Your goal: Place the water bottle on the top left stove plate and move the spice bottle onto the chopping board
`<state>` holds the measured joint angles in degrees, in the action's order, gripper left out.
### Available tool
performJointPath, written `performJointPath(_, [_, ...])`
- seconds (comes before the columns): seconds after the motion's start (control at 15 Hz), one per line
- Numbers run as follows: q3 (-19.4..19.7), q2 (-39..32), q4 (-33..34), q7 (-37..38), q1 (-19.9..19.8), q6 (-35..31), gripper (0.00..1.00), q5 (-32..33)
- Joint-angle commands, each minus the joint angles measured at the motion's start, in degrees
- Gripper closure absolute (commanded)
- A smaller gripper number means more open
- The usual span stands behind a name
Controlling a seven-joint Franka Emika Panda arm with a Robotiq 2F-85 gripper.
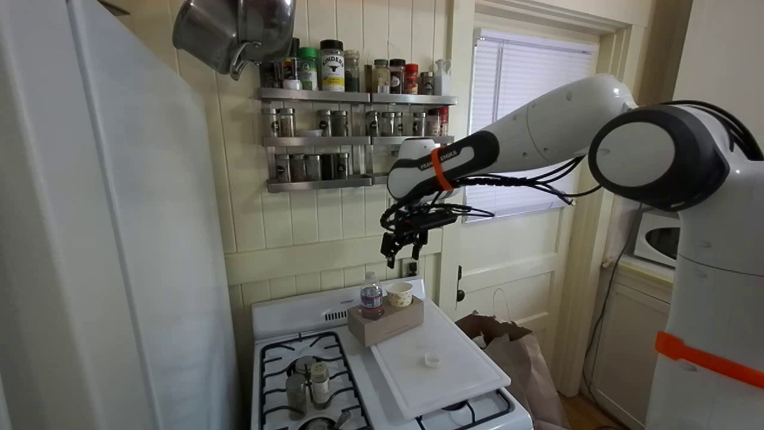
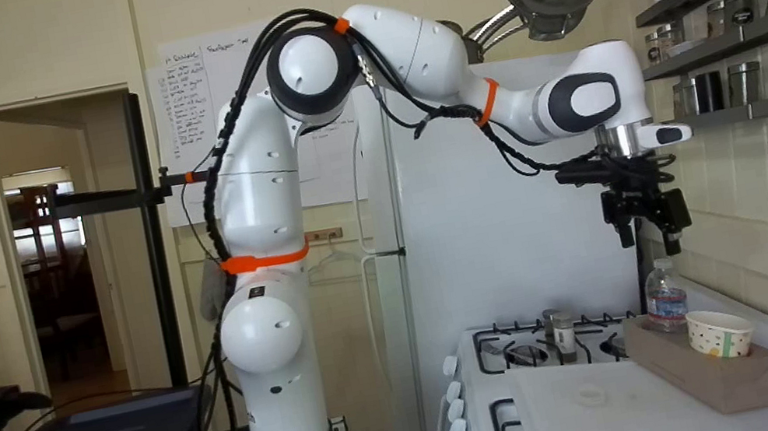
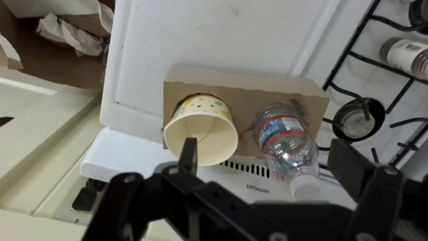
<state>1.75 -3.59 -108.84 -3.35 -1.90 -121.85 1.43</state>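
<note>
Jaws spread wide, a gripper (image 1: 403,259) hangs above a water bottle (image 1: 371,300) rising from a cardboard box (image 1: 388,328) beside a paper cup (image 1: 399,295), while a spice bottle (image 1: 320,385) stands amid grate bars (image 1: 354,379) on the stove (image 1: 377,394), apart from the chopping board (image 1: 447,382).

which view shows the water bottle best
The wrist view: the water bottle looks largest there, with its blue-and-red label and pale cap both in sight, though seen from above. Both exterior views show it upright beside the patterned cup, but much smaller.
</note>
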Motion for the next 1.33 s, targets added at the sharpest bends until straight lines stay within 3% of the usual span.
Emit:
performJointPath(0.0, [-1.36, -5.4, 5.18, -1.66, 1.03, -1.52, 0.0, -1.17])
performJointPath(0.67, [-3.05, -16.5, 16.74, 0.19, 3.32, -0.18, 0.0, 1.18])
performJointPath(1.27, [-2.91, -15.94, 15.88, 2.2, 3.6, 0.24, 0.11, 0.9])
